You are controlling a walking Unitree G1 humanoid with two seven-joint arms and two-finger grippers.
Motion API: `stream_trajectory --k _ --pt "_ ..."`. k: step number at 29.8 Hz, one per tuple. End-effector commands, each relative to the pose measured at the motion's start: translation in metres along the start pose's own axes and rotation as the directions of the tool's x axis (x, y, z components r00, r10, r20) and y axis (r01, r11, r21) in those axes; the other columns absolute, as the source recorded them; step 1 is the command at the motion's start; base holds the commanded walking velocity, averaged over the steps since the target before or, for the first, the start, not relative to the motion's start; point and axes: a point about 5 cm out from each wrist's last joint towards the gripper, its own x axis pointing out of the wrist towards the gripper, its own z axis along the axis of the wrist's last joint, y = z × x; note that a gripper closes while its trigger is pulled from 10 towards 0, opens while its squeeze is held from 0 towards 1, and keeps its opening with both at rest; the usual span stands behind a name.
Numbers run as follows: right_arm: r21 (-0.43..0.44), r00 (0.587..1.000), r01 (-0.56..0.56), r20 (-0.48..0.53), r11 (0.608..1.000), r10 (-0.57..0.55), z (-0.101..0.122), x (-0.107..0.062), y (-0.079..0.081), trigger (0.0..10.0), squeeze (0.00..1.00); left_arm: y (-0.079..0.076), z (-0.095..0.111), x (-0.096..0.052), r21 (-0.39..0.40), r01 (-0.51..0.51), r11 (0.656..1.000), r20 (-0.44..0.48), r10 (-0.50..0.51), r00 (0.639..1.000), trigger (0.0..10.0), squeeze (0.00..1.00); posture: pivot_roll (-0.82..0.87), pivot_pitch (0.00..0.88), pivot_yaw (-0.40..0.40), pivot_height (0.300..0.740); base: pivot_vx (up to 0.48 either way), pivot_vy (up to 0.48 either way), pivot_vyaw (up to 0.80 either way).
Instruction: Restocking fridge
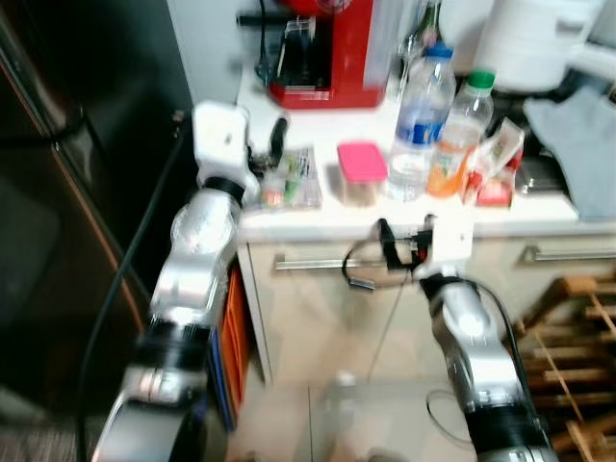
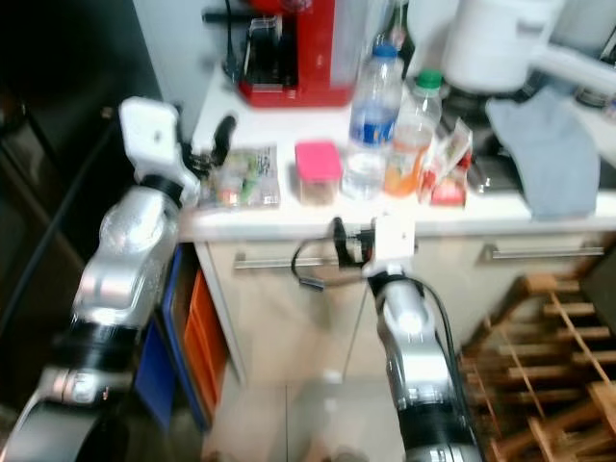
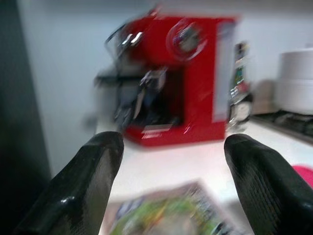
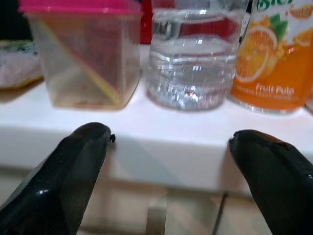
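Observation:
On the white counter (image 1: 404, 214) lie a salad packet (image 1: 294, 181) and a pink-lidded clear tub (image 1: 360, 173), with a water bottle (image 1: 420, 123) and an orange juice bottle (image 1: 461, 135) to their right. My left gripper (image 1: 271, 152) is raised over the counter's left end, just above the salad packet (image 3: 171, 220), and it is open (image 3: 168, 186). My right gripper (image 1: 390, 245) hovers in front of the counter edge, below the tub (image 4: 83, 54) and the water bottle (image 4: 195, 58). It is open (image 4: 166, 181) with nothing between its fingers.
A dark fridge (image 1: 77, 164) stands to the left of the counter. A red coffee machine (image 1: 322, 53) is at the back. Snack packets (image 1: 496, 159), a grey cloth (image 1: 577, 144) and a white pot (image 1: 529, 38) are on the right. A wooden rack (image 1: 568, 356) stands low right.

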Motion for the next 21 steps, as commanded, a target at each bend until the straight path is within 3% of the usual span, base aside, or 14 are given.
stream_trajectory --k 1,8,11,14,21 --pt "0.015 1.000 0.005 -0.010 1.000 -0.004 -0.002 -0.005 0.002 10.0 0.00 0.021 -0.014 0.007 -0.039 -0.079 0.996 -0.111 0.074 0.991 10.0 0.00 -0.12 0.000 0.019 0.740 0.000 0.000 0.00" --pt "0.025 1.000 0.001 -0.020 1.000 0.000 -0.004 -0.015 0.005 10.0 0.00 0.035 -0.015 0.027 -0.062 -0.112 0.992 -0.159 0.101 0.982 10.0 0.00 -0.14 0.000 0.023 0.740 0.000 0.000 0.00" --pt "0.027 0.999 0.007 -0.032 1.000 -0.006 -0.006 -0.020 0.004 10.0 0.00 0.031 -0.021 0.032 -0.146 -0.077 0.986 -0.193 0.048 0.980 10.0 0.00 -0.15 0.000 0.022 0.740 0.000 0.000 0.00" --pt "0.031 0.999 0.012 -0.052 0.999 -0.010 -0.009 -0.027 0.005 10.0 0.00 0.033 -0.028 0.035 -0.227 -0.105 0.968 -0.243 0.049 0.969 10.0 0.00 -0.15 0.000 0.027 0.740 0.000 0.000 0.00" --pt "0.028 0.997 0.021 -0.074 0.999 -0.019 -0.010 -0.038 0.004 10.0 0.00 0.053 -0.034 0.033 -0.185 -0.227 0.956 -0.294 0.166 0.941 10.0 0.00 -0.18 0.000 0.031 0.740 0.000 0.000 0.00"
